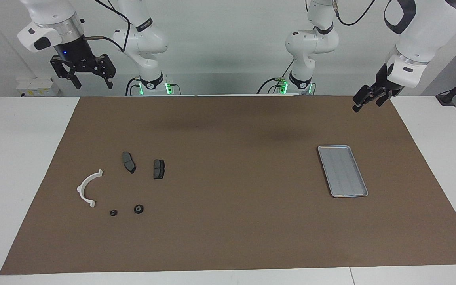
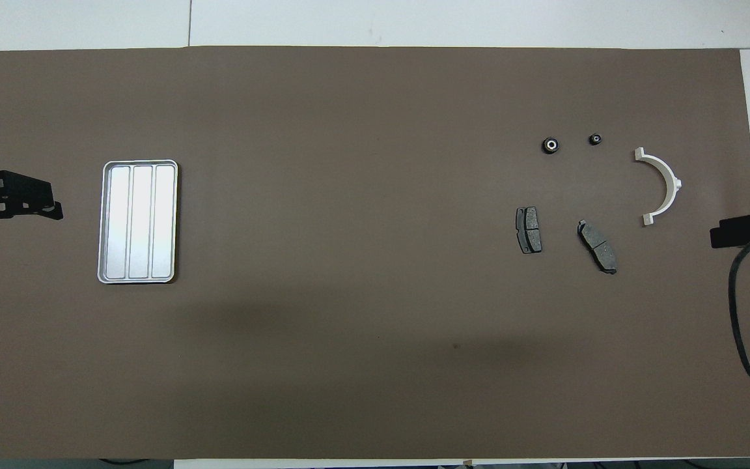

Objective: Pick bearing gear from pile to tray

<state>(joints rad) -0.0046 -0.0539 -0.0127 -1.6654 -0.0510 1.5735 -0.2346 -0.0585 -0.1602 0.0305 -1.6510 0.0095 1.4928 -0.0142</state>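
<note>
Right gripper [image 1: 92, 80] open and empty, parked high at its table end, left gripper [image 1: 364, 101] open, waiting near the tray [image 1: 360, 190]; pick not started: next, descend on the larger round bearing gear [image 1: 138, 208] in the pile, farther out than the brake pads [image 1: 128, 162].

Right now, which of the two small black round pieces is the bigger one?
The larger black round piece, beside the brake pads' end; the smaller round piece lies closer to the white bracket.

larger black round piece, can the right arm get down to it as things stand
Probably yes: the larger black round piece lies alone on the mat, apart from the bracket, and the right pincer hangs open and empty at that end.
</note>
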